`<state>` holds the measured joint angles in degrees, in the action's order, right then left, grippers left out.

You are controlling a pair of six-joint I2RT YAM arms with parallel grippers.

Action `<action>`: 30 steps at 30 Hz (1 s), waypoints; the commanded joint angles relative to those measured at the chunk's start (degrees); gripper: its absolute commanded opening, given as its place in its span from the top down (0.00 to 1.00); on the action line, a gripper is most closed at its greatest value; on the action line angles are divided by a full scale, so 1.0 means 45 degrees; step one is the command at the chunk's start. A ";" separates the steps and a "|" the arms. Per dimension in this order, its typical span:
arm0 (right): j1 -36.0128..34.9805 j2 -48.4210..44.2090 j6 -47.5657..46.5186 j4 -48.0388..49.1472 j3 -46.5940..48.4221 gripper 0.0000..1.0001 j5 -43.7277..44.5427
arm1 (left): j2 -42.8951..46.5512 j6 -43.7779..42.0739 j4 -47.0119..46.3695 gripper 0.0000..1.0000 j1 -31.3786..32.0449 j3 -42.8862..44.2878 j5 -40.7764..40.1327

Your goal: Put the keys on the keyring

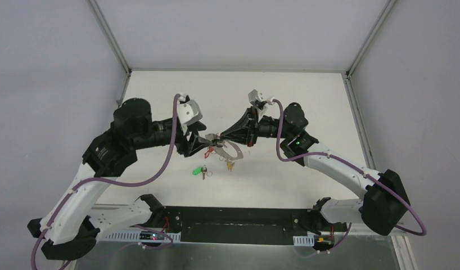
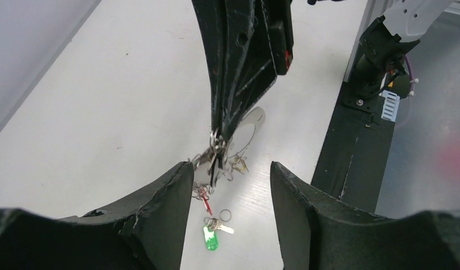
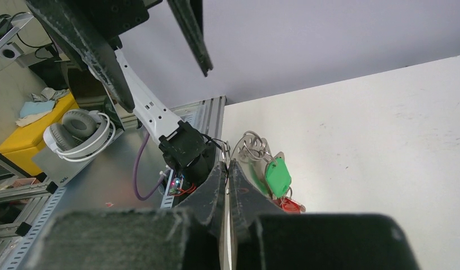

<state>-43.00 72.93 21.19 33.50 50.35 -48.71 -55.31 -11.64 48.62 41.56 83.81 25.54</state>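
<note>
My right gripper (image 1: 217,136) (image 3: 226,169) holds the keyring (image 1: 234,151) (image 2: 251,128), a thin grey metal loop, above the table. Its jaws are shut on the wire. A bunch of small keys hangs from the loop, among them a green-capped one (image 3: 277,175) and a red-capped one (image 3: 291,206). A loose key with a green cap (image 1: 198,170) (image 2: 210,239) lies flat on the table below, beside a small split ring (image 2: 225,214). My left gripper (image 1: 204,142) (image 2: 230,188) stands open just left of the hanging bunch, with nothing between its fingers.
The white table (image 1: 306,107) has grey walls on three sides and a metal frame. A black base plate (image 1: 239,216) runs along the near edge between the two arm mounts. Brass-coloured keys (image 1: 229,165) dangle lowest from the bunch.
</note>
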 commanded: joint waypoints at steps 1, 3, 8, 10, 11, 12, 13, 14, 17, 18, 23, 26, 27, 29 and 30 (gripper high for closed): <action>-0.0053 -0.0708 0.0168 0.0818 -0.0022 1.00 0.0198 | 0.1960 0.1180 -0.4128 0.46 0.0007 -0.3067 0.0190; -0.0053 -0.0775 0.0187 0.0818 -0.0088 1.00 0.0199 | 0.2804 0.1630 -0.5434 0.47 0.0003 -0.4356 0.0312; -0.0053 -0.0933 0.0197 0.0818 -0.0201 1.00 0.0104 | 0.4320 0.2268 -0.7888 0.57 0.0010 -0.6716 0.0275; -0.0053 -0.0956 0.0195 0.0818 -0.0227 1.00 0.0068 | 0.4519 0.2274 -0.8322 0.62 0.0016 -0.7213 0.0254; -0.0051 -0.0967 0.0203 0.0818 -0.0226 1.00 0.0048 | 0.4576 0.2284 -0.8575 0.62 0.0004 -0.7411 0.0276; -0.0053 -0.0971 0.0185 0.0818 -0.0245 1.00 0.0029 | 0.4608 0.2317 -0.8819 0.62 0.0005 -0.7604 0.0271; -0.0053 -0.0981 0.0175 0.0818 -0.0238 1.00 0.0009 | 0.4614 0.2350 -0.8989 0.62 0.0013 -0.7747 0.0154; -0.0053 -0.0990 0.0184 0.0818 -0.0239 1.00 -0.0013 | 0.4605 0.2352 -0.9079 0.63 0.0021 -0.7853 0.0021; -0.0053 -0.1027 0.0143 0.0801 -0.0251 1.00 -0.0035 | 0.4620 0.2350 -0.9267 0.63 0.0013 -0.8105 -0.0334; -0.0053 -0.1056 0.0136 0.0799 -0.0265 1.00 -0.0035 | 0.4616 0.2403 -0.9455 0.63 0.0014 -0.8210 -0.0342; -0.0053 -0.1050 0.0120 0.0779 -0.0268 1.00 -0.0045 | 0.4366 0.2557 -0.9730 0.69 0.0013 -0.8351 -0.0191; -0.0053 -0.1067 0.0106 0.0779 -0.0270 1.00 -0.0055 | 0.4211 0.2550 -0.9777 0.71 0.0010 -0.8375 -0.0202; -0.0053 -0.1054 0.0112 0.0779 -0.0270 1.00 -0.0055 | 0.4179 0.2548 -0.9802 0.71 0.0008 -0.8388 -0.0233; -0.0052 -0.1053 0.0096 0.0779 -0.0275 1.00 -0.0067 | 0.4069 0.2564 -0.9887 0.72 0.0013 -0.8407 -0.0236; -0.0053 -0.1055 0.0106 0.0779 -0.0288 1.00 -0.0056 | 0.4010 0.2549 -0.9931 0.72 0.0006 -0.8392 -0.0228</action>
<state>-43.00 70.76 21.39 33.17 48.86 -48.69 -36.53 -0.75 7.70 41.58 46.19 24.99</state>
